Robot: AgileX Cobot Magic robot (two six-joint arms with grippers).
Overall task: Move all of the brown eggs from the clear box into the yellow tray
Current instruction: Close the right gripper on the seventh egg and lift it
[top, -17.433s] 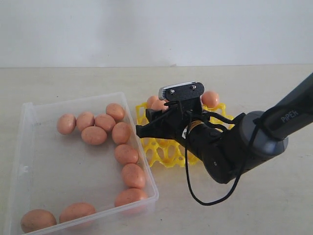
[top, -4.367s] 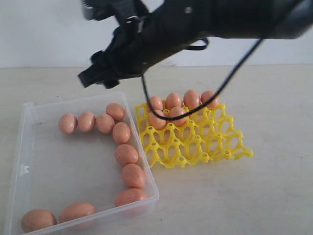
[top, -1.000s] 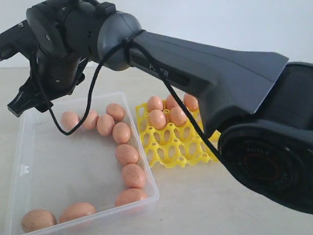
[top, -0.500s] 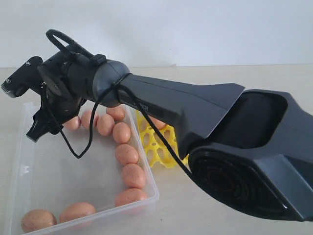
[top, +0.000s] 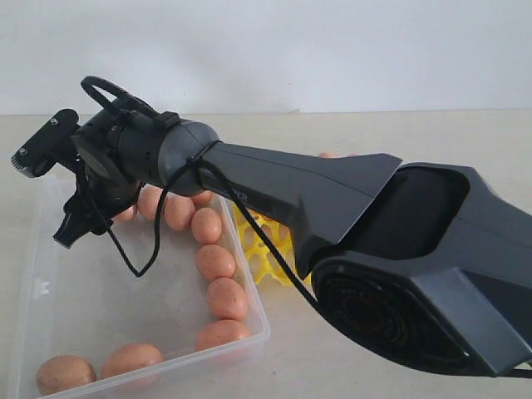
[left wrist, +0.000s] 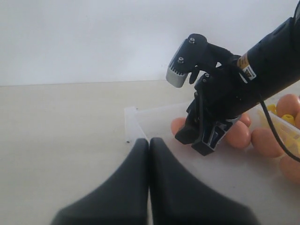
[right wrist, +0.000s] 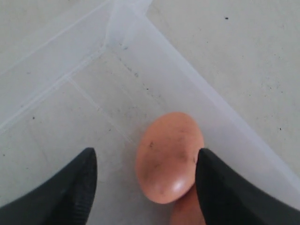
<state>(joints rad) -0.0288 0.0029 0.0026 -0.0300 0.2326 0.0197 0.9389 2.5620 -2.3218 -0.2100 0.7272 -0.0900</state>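
While the right claw [right wrist: 147,183] hangs spread open astride one brown egg [right wrist: 168,154] near the clear box's [top: 259,322] eleven o'clock corner, the left claw [left wrist: 149,146] is pinched shut, empty. The yellow tray [top: 266,251] sits at the box's three o'clock on the worktop [top: 449,137].

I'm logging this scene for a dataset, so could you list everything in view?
brown eggs: about ten showing, pinkish-brown, in the clear box; one sits between the fingers of the right pincer.
clear box: one, transparent, left on the table.
yellow tray: one, yellow, right of the box, mostly hidden by the right arm.
table: one, beige, under everything.
right pincer: one, black, open, near the box's far-left corner.
left pincer: one, black, shut, empty, over the table facing the box.
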